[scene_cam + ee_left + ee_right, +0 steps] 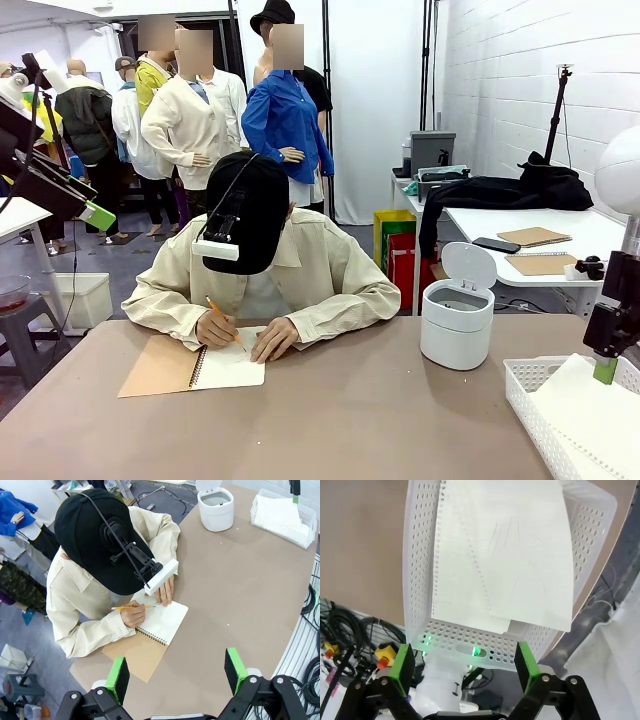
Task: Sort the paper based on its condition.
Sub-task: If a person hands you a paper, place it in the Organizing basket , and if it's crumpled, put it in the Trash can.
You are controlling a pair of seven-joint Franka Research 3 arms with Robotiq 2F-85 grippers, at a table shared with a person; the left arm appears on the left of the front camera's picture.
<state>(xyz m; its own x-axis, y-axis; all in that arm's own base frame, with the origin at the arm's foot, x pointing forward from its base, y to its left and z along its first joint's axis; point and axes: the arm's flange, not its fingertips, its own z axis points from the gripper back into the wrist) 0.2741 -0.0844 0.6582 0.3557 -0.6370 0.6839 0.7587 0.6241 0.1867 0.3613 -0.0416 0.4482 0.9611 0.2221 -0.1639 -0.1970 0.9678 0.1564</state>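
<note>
Loose white sheets of paper (510,555) lie stacked in a white latticed basket (465,647); the top sheet carries faint pencil strokes. My right gripper (464,665) hangs open just above the basket's near end, nothing between its green pads. From the front, the right gripper (604,362) hovers over the paper (600,420) in the basket (530,390) at the table's right. My left gripper (176,672) is open and empty, high above the table's left side, and appears in the front view at the upper left (95,213).
A person leans over the table, writing with a pencil (131,607) in an open spiral notebook (162,625) with a brown cover (160,368). A white lidded bin (457,320) stands open at the back right. Bare brown tabletop (380,410) spans the middle.
</note>
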